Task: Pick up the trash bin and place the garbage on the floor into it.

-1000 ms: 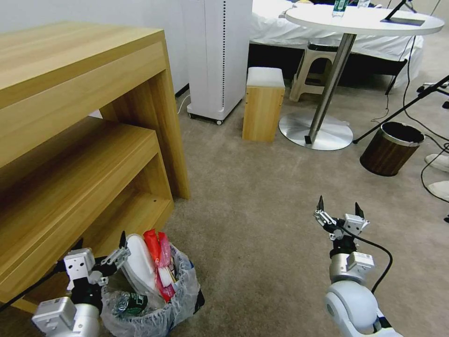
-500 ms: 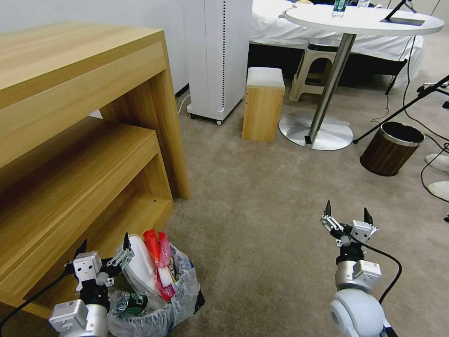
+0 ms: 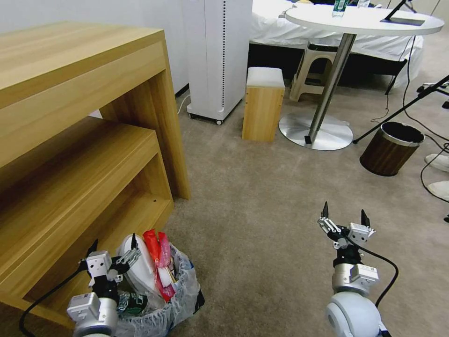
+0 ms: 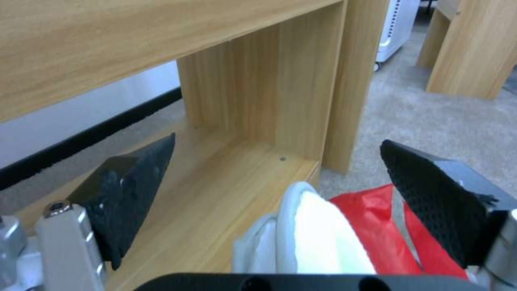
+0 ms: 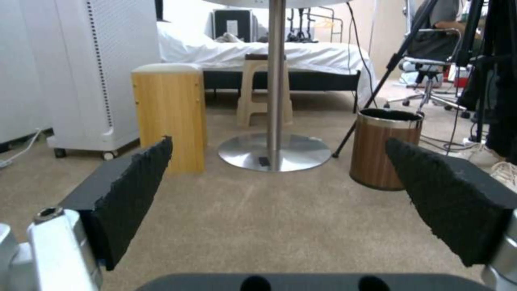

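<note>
My left gripper hangs spread and empty just beside the trash bin, already stuffed with garbage, while my right gripper waits spread above bare floor.

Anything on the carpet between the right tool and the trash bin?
No. In the head view the floor between the right tool and the trash bin is bare carpet.

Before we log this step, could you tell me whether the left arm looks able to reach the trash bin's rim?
Probably yes: the left claw hangs open right beside the trash bin, near the white slipper, with nothing between them.
</note>
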Controlling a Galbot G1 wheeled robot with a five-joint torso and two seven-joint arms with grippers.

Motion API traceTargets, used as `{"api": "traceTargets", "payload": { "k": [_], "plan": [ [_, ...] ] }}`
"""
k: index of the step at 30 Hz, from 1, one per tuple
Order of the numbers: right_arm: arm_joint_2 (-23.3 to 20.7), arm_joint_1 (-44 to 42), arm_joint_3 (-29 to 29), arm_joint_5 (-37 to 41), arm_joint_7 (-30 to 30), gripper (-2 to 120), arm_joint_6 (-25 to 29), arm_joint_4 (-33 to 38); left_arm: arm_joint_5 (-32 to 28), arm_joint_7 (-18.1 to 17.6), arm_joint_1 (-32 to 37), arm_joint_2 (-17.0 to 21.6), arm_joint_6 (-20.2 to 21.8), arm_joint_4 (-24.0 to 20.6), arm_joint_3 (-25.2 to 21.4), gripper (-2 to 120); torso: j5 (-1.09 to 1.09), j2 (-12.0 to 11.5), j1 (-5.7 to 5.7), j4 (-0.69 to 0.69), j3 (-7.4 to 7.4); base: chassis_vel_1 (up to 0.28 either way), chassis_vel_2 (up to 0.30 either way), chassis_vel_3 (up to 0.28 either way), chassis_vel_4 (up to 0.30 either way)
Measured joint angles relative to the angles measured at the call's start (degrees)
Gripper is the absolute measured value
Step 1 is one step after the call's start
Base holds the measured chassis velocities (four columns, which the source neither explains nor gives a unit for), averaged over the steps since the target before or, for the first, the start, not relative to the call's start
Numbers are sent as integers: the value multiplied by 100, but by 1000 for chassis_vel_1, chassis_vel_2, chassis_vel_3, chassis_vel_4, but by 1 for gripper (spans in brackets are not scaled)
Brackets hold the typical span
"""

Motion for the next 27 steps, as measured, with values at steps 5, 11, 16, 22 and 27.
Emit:
{"api": "traceTargets", "payload": {
  "k": [5,11,16,22,27],
  "plan": [
    [57,-27,-3,-114,-37,100,46,5,-104,27,-77,71,9,0,-1,100,0,0,0,0,0,0,0,0,0],
    [75,-75,12,-209,-59,100,101,31,-148,53,-73,121,23,-17,-26,100,0,0,0,0,0,0,0,0,0],
    [82,-100,58,-266,-107,100,172,33,-172,67,-78,116,125,-60,-4,100,0,0,0,0,0,0,0,0,0],
    [84,-101,62,-267,-112,100,179,37,-179,64,-67,106,172,-84,10,100,0,0,0,0,0,0,0,0,0],
    [84,-101,63,-267,-115,100,180,41,-180,60,-64,105,175,-86,12,100,0,0,0,0,0,0,0,0,0]
  ]
}}
